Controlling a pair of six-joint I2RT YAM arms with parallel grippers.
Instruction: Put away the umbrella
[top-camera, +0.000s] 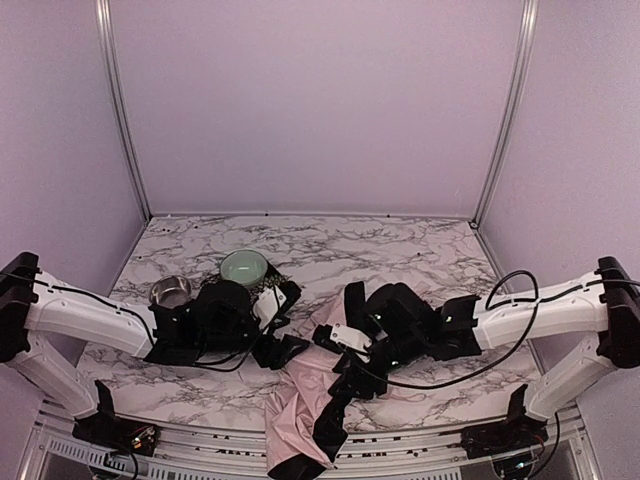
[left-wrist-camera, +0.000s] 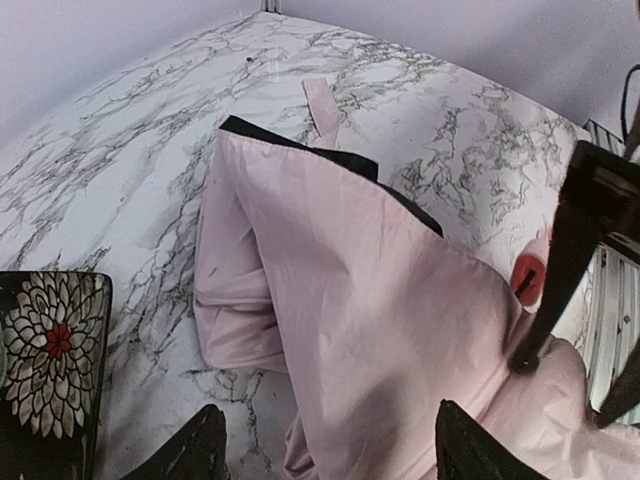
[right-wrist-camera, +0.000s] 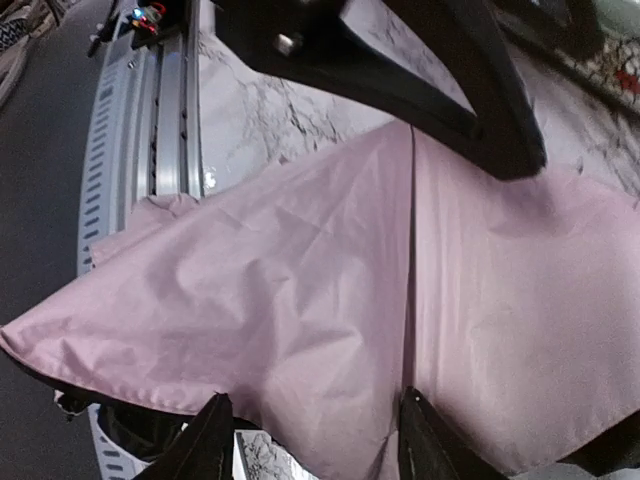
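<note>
The umbrella (top-camera: 300, 405) lies collapsed at the table's front middle, pale pink fabric with black lining, and its lower part hangs over the near edge. In the left wrist view the umbrella (left-wrist-camera: 360, 290) spreads under my left gripper (left-wrist-camera: 325, 448), which is open and holds nothing. Its pink strap (left-wrist-camera: 322, 105) lies flat on the marble beyond. My right gripper (right-wrist-camera: 315, 442) hovers open over the umbrella (right-wrist-camera: 330, 290) near a seam, with fabric showing between the fingertips. The two grippers face each other closely, left gripper (top-camera: 283, 330) and right gripper (top-camera: 340, 355). The shaft is hidden, but the handle's end shows beyond the fabric.
A pale green bowl (top-camera: 244, 267) and a metal cup (top-camera: 170, 291) stand behind the left arm. A dark floral mat (left-wrist-camera: 50, 350) lies left of the umbrella. The metal rail (right-wrist-camera: 150, 130) marks the table's near edge. The marble table (top-camera: 400, 250) has walls on three sides.
</note>
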